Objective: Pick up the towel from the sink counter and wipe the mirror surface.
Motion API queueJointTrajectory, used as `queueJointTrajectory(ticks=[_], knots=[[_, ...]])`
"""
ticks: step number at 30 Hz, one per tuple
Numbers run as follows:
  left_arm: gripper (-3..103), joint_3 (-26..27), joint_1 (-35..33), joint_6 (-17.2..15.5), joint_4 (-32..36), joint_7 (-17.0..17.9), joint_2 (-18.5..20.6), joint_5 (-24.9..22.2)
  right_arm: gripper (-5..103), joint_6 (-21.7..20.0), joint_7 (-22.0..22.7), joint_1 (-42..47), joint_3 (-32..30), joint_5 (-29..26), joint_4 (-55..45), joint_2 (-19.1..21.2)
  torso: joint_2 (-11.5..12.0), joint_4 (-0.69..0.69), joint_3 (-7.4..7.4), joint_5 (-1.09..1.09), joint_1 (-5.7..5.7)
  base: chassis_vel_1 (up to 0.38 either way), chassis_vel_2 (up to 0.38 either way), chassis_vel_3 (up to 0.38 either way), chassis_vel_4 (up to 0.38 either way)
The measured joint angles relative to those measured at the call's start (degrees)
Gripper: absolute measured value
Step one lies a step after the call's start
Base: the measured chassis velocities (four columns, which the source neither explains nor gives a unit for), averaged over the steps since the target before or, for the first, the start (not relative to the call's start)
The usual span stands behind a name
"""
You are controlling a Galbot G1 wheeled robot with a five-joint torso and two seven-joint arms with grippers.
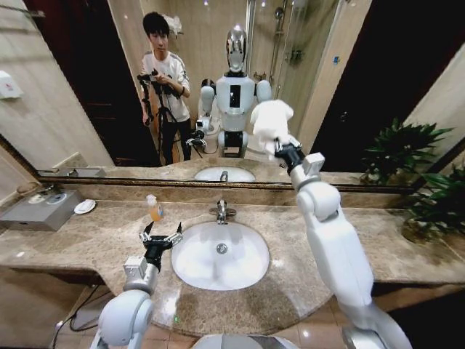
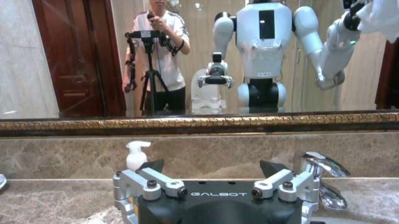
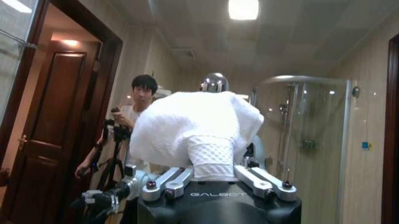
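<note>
Above the sink counter [image 1: 87, 243], the towel [image 1: 270, 125] is pinched by the right gripper [image 1: 280, 149] and raised against the mirror surface [image 1: 87, 87] for wiping, while the left gripper [image 1: 161, 236] is held spread near the basin.

The towel [image 3: 193, 130] is soft, fluffy white cloth with a bumpy woven band. The sink counter [image 1: 87, 240] is shiny brown stone with cloudy marks. The basin [image 1: 200, 269] is smooth, glossy white. The tap [image 2: 324, 172] is bright shiny metal. The mirror surface [image 1: 87, 87] is clear shiny glass. The soap bottle [image 1: 153, 209] looks like plastic.
</note>
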State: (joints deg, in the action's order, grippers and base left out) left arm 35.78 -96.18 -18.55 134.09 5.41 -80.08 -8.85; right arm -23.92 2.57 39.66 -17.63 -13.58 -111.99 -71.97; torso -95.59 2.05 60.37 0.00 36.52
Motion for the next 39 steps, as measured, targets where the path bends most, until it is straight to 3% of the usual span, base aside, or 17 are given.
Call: queueJointTrajectory(ticks=[10,16,28,39], knots=[[100,0.0,0.0,0.0,0.0,0.0,0.0,0.0,12,-2.0,1.4,-8.5,-1.6,-2.8,-0.3,-0.3,0.0,0.01,0.00,-0.02,0.00,0.000,0.000,0.000,0.000],[100,0.0,0.0,0.0,0.0,0.0,0.0,0.0,12,-2.2,1.8,-9.2,-1.6,-2.9,-0.5,-0.7,0.0,0.01,0.00,-0.01,0.00,0.000,0.000,0.000,0.000],[100,0.0,0.0,0.0,0.0,0.0,0.0,0.0,12,1.4,0.5,3.5,-1.4,-0.4,-2.6,-0.7,0.0,0.00,0.00,0.00,0.00,0.000,0.000,0.000,0.000],[100,0.0,0.0,0.0,0.0,0.0,0.0,0.0,12,1.8,0.8,7.1,-3.0,0.6,-4.5,-0.2,0.0,0.01,0.00,-0.01,0.00,0.000,0.000,0.000,0.000]])
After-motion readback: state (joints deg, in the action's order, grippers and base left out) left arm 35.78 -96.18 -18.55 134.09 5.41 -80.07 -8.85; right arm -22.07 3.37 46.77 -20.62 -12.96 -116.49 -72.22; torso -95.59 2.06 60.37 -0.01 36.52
